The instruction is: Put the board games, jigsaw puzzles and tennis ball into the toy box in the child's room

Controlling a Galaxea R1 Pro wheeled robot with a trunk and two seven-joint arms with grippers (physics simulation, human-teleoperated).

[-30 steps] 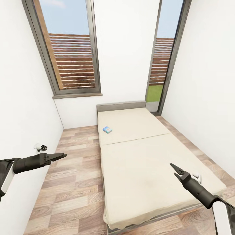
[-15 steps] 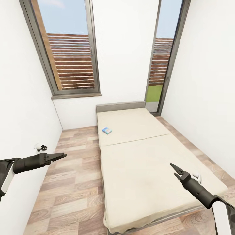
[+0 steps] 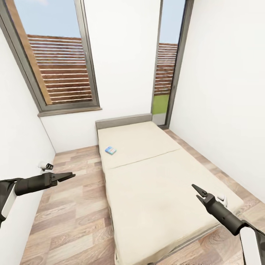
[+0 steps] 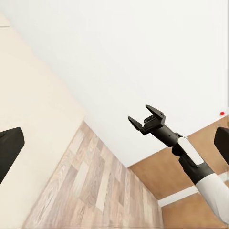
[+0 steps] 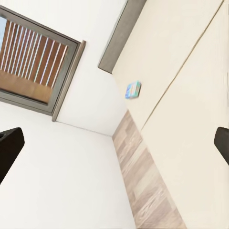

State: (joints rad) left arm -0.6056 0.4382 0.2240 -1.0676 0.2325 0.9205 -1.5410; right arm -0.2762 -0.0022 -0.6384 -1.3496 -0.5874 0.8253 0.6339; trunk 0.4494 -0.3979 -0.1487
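Board game, small, blue: lies on bed near headboard. Step: approach. Left gripper and right gripper both released, empty. Next: drive closer, reach.

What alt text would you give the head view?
A small blue board game lies on a beige bed near its grey headboard. Both arms reach forward, left claw over the wood floor, right claw over the mattress, both empty.
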